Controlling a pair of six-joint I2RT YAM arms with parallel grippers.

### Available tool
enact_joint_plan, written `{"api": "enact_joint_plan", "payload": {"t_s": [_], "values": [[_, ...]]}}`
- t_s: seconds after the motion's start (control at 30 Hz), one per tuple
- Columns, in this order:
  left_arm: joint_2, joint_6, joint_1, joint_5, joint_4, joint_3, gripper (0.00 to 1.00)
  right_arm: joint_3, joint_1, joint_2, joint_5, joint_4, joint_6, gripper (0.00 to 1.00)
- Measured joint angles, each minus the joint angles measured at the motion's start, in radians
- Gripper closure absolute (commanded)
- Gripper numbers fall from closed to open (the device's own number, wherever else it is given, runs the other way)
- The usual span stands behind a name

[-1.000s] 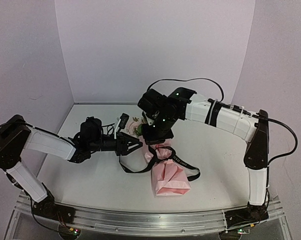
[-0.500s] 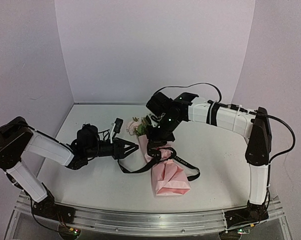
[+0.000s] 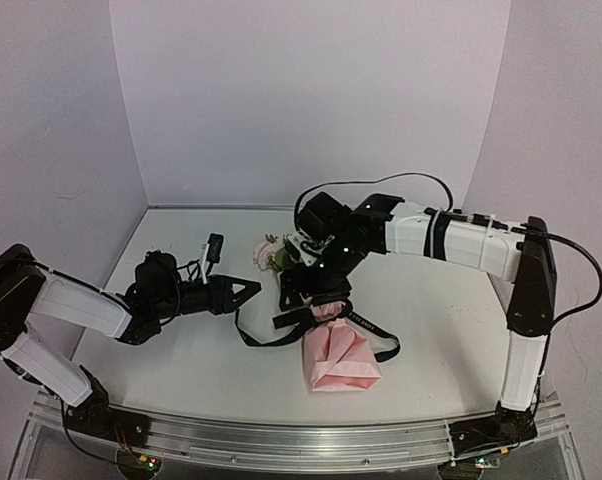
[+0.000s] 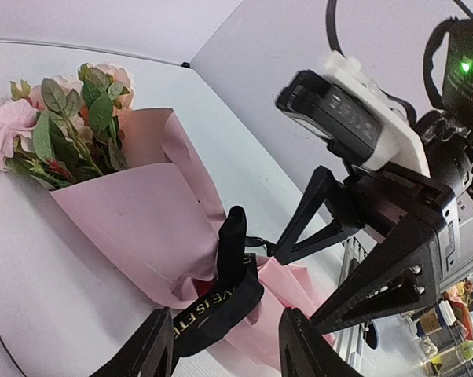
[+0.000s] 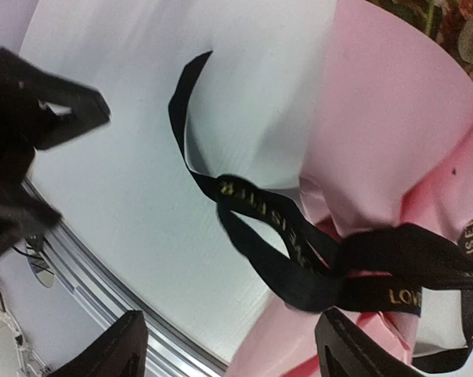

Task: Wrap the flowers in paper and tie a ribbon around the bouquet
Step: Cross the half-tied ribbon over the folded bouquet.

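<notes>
The ribbon (image 3: 366,328) loops round the bouquet (image 3: 333,355). The right gripper (image 5: 230,338) hangs just over it, fingers apart, empty — the left gripper (image 4: 225,330) likewise, nearby.

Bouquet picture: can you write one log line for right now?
bouquet lying on table | ribbon looped round its middle, ends loose | left pincer open, empty | right pincer open over ribbon
</notes>
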State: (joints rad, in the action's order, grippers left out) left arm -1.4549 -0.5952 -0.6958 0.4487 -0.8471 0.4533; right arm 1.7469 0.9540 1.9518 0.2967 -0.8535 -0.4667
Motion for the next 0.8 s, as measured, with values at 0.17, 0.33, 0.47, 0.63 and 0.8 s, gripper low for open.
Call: {"api": "enact_joint_plan", "payload": {"t_s": [0.17, 0.33, 0.47, 0.63, 0.8], "values": [[0.025, 0.001, 0.003, -0.012, 0.093, 0.065, 0.56, -0.206, -0.021, -0.205, -0.076, 0.025, 0.006, 0.21], [-0.003, 0.016, 0.003, 0.012, 0.233, 0.225, 0.58, -0.452, -0.068, -0.367, -0.149, 0.102, -0.063, 0.31], [-0.044, 0.019, 0.003, 0.034, 0.277, 0.305, 0.6, -0.68, -0.072, -0.392, -0.165, 0.211, -0.161, 0.41], [-0.094, 0.018, 0.003, 0.061, 0.329, 0.331, 0.6, -0.781, -0.025, -0.375, -0.166, 0.312, -0.269, 0.5], [-0.105, 0.022, 0.003, 0.079, 0.397, 0.34, 0.62, -0.716, 0.076, -0.306, -0.165, 0.41, -0.329, 0.39]]}}
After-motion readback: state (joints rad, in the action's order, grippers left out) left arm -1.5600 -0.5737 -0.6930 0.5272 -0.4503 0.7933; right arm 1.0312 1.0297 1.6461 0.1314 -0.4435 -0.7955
